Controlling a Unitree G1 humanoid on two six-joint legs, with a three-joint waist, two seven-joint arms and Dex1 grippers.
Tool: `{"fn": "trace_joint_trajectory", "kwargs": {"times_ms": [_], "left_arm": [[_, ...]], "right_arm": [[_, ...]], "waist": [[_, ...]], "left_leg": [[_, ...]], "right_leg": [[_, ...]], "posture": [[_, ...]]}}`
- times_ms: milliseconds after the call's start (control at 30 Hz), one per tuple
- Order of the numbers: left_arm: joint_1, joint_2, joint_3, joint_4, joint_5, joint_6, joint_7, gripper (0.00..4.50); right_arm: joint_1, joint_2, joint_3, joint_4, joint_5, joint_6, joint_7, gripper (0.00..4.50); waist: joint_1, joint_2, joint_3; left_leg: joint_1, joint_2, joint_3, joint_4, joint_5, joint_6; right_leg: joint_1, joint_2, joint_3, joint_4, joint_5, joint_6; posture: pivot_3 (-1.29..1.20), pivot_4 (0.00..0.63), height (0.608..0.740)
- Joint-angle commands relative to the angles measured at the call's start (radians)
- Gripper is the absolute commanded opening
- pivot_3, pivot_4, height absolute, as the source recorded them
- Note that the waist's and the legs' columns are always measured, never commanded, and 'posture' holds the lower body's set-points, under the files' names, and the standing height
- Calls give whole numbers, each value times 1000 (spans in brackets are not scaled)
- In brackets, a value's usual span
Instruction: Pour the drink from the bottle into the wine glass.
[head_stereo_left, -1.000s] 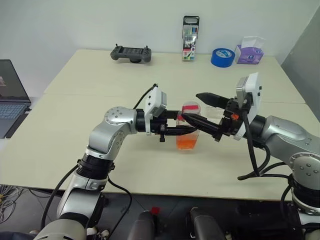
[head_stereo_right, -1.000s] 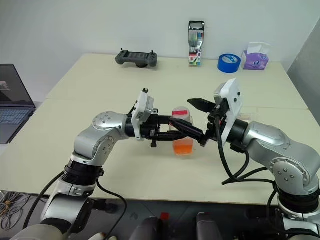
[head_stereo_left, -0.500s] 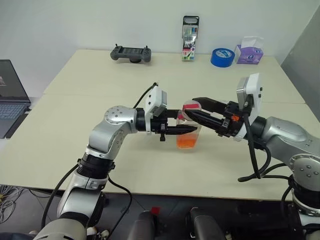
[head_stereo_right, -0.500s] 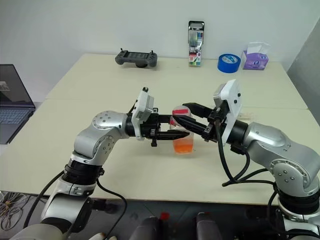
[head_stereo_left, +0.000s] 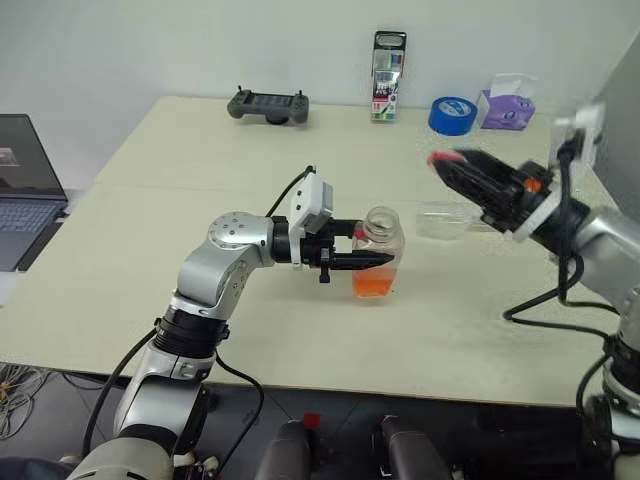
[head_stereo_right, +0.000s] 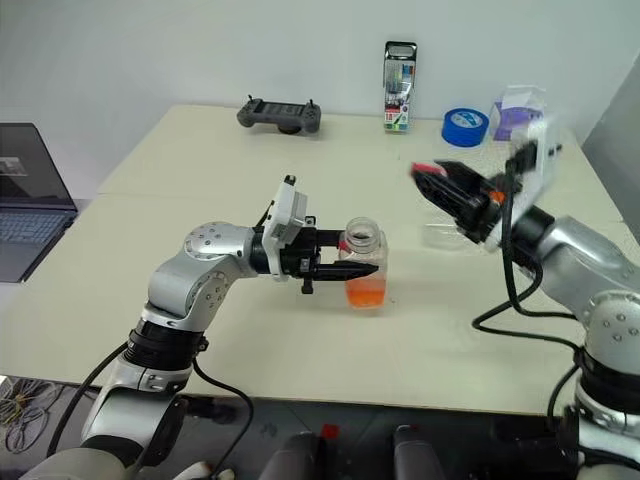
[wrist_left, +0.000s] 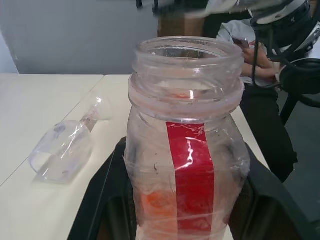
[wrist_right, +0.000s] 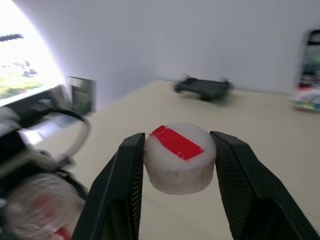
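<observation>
Bottle (head_stereo_left: 378, 252): upright near centre of counter (head_stereo_left: 180, 290), clamped by left end effector (head_stereo_left: 372, 260) to steady it; neck uncapped, ready for pouring. Drink (head_stereo_left: 375, 284): shallow orange layer in its base. Cap (wrist_right: 179, 157): pinched in right end effector (wrist_right: 178, 159), held off to the right. Wine glass (wrist_left: 68, 144): lying on its side, right of bottle; probably needs standing up first.

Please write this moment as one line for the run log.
left claw: shut on bottle | right claw: shut on cap | bottle: open | wine glass: lying on its side
</observation>
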Motion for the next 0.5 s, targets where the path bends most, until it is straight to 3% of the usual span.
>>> {"fn": "trace_joint_trajectory", "kwargs": {"times_ms": [33,200,367,500], "left_arm": [[-13,3,22,-18,-8,-16,5,1829],[-11,-4,19,-23,-11,-9,13,1829],[-14,-9,17,-26,-9,-6,15,1829],[-15,-9,18,-27,-9,-5,14,1829]], "right_arm": [[145,9,-14,13,-247,-78,-129,1763],[371,178,56,13,-451,-206,-218,1763],[381,315,77,23,-505,-255,-238,1763],[367,362,83,24,-528,-253,-225,1763]], "waist": [[2,1,0],[-17,2,0],[-29,3,0],[-23,3,0]], "left_leg": [[0,0,1,0,0,0],[2,1,5,0,0,0],[4,2,5,0,0,0],[3,2,6,0,0,0]], "right_leg": [[-1,0,1,0,-1,1],[-3,2,4,2,-3,4],[-3,5,5,4,-1,2],[-3,6,4,3,-1,2]], "posture": [[0,150,740],[0,150,740],[0,150,740],[0,150,740]]}}
